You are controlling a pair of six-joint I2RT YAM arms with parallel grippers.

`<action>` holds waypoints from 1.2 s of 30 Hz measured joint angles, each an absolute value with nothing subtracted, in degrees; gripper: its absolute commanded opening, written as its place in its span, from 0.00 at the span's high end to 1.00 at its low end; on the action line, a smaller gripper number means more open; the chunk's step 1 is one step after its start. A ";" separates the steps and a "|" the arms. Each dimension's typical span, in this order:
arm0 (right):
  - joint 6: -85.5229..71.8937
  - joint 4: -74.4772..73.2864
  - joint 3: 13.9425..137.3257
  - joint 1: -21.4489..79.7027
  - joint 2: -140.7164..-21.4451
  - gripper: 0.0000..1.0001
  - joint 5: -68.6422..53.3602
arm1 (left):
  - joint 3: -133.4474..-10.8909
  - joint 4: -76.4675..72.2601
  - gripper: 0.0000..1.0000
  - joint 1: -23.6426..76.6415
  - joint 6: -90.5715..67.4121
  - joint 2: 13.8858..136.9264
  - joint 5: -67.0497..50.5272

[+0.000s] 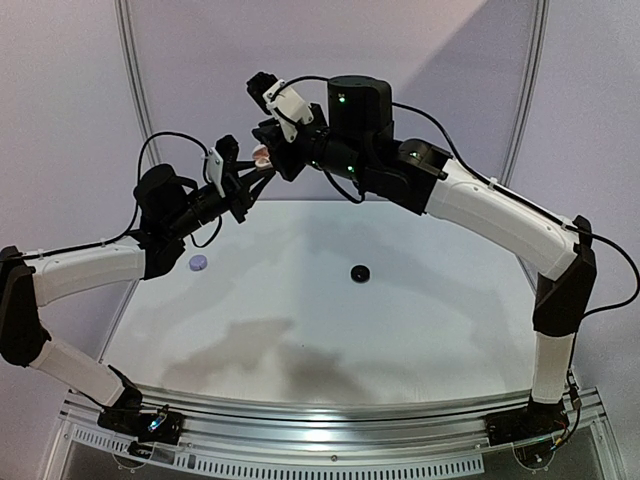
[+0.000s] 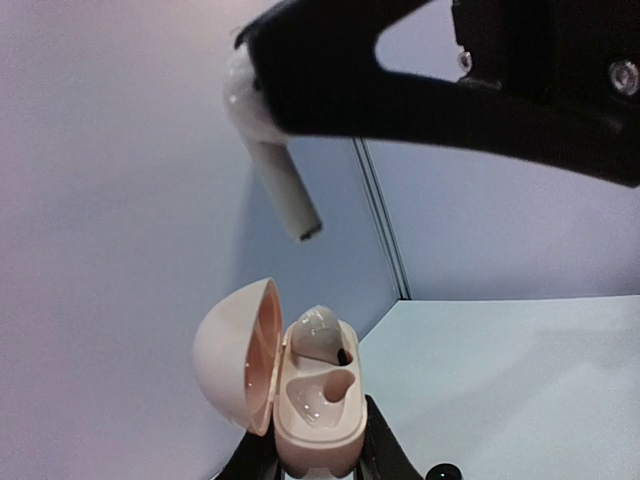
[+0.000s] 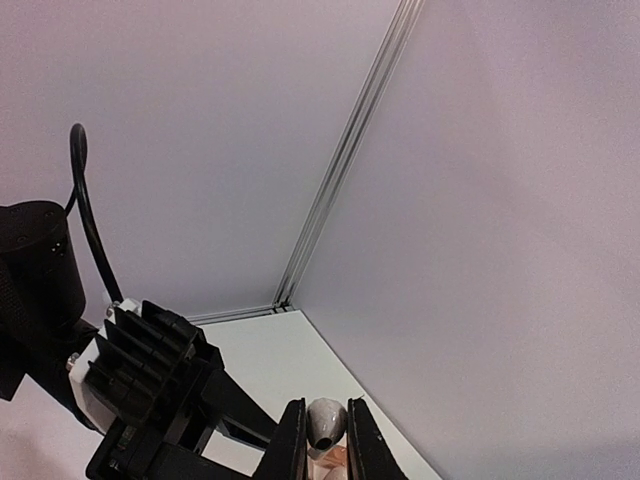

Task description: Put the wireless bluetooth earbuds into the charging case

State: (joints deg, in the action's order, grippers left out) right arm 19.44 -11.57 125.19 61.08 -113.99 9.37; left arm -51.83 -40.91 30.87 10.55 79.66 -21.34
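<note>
Clamping white earbud [image 3: 323, 425] by head: right gripper [image 3: 325, 445], jaws nearly together, stem hanging above open pink charging case [image 2: 345, 425]. Left gripper [image 2: 318, 468] pinches case base, held well above table [image 1: 300, 340]. Seated earbud [image 2: 318, 335] fills one socket; other socket [image 2: 322, 388] bare. Lavender case [image 1: 199, 263], black case [image 1: 360, 272] on table.

charging case [image 2: 315, 400]: pale pink, rounded, lid swung open to the left; gripped at its base by the left gripper [image 2: 316, 462], raised above the table.
seated earbud [image 2: 318, 335]: pale, glossy, in the upper of 2 sockets; the lower socket is empty.
white earbud [image 2: 285, 190]: pinched by its head in the right gripper [image 3: 322, 440], above the case and apart from it, stem slanting down.
</note>
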 measured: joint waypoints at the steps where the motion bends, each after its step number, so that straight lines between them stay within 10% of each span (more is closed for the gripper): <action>1: 19.86 -11.62 125.19 61.06 -114.10 0.96 9.67 | -51.83 -41.06 1.00 30.87 10.85 79.66 -21.17; 36: 23.66 -13.67 123.76 61.08 -115.59 1.00 12.99 | -51.79 -42.46 1.00 30.85 9.76 79.66 -20.25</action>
State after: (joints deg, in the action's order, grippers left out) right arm 23.66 -13.67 123.76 61.08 -115.59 12.99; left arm -51.79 -42.46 30.85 9.76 79.66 -20.25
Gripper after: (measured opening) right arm 0.118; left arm 0.214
